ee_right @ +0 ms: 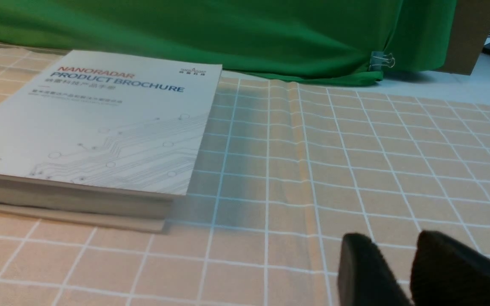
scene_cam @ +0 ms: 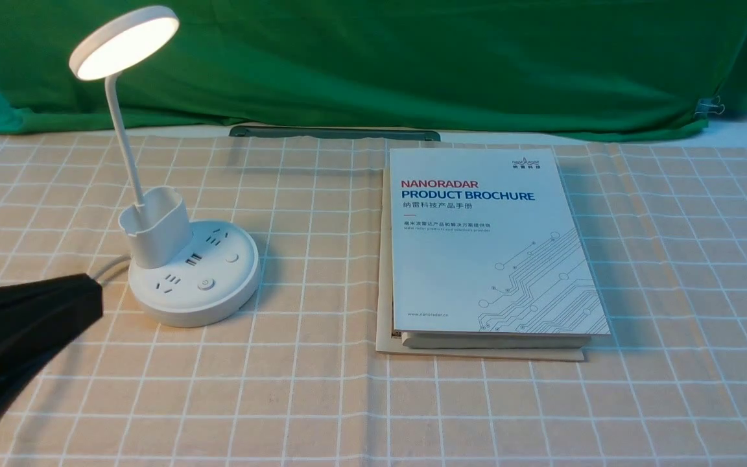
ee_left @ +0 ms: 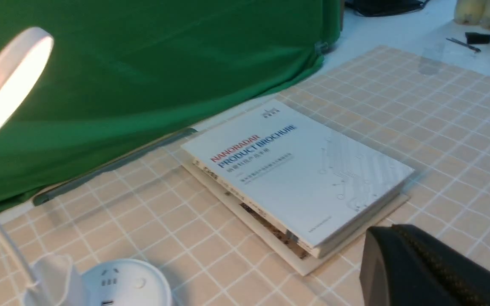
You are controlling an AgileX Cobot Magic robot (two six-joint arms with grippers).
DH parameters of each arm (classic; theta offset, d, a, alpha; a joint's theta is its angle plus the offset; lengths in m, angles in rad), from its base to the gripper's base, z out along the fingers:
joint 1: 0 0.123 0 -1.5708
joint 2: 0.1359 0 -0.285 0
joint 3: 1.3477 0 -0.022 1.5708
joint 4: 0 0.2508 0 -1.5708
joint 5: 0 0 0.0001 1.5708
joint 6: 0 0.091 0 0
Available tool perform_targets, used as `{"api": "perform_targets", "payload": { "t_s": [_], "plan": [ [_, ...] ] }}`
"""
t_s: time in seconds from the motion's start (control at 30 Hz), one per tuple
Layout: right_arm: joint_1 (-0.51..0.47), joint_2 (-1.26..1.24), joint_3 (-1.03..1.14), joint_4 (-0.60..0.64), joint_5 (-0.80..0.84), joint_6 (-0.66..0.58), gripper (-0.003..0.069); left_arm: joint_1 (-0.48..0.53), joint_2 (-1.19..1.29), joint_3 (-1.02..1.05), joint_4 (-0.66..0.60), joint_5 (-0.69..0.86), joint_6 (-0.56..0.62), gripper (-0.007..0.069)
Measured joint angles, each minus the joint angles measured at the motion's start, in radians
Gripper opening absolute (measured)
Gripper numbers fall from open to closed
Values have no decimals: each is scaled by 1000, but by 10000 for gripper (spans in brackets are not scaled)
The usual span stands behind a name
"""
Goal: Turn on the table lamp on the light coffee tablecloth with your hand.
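Observation:
The white table lamp (scene_cam: 198,279) stands on the left part of the light coffee tablecloth (scene_cam: 321,389). Its round disc head (scene_cam: 126,42) glows brightly. The head (ee_left: 13,80) and the base (ee_left: 130,284) also show in the left wrist view. My left gripper (scene_cam: 91,295), the black hand, hovers just left of the base beside the white cord (scene_cam: 111,266), apart from the buttons. Its fingers (ee_left: 381,231) are pressed together and hold nothing. My right gripper (ee_right: 394,240) appears only in its wrist view, low over bare cloth, fingers apart and empty.
A white "NANORADAR PRODUCT BROCHURE" book (scene_cam: 490,246) lies right of the lamp on a thin beige sheet. A green backdrop cloth (scene_cam: 412,58) hangs along the far edge, with a dark strip (scene_cam: 334,133) at its foot and a metal clip (scene_cam: 709,106) at the right.

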Motion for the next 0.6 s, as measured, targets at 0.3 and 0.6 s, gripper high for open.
{"api": "perform_targets", "payload": {
  "t_s": [0.3, 0.6],
  "plan": [
    [0, 0, 0, 0, 0, 0, 239, 191, -267, 293, 373, -332, -383, 0],
    [0, 0, 0, 0, 1, 0, 239, 376, -409, 547, 401, -369, -455, 0]
  ]
}}
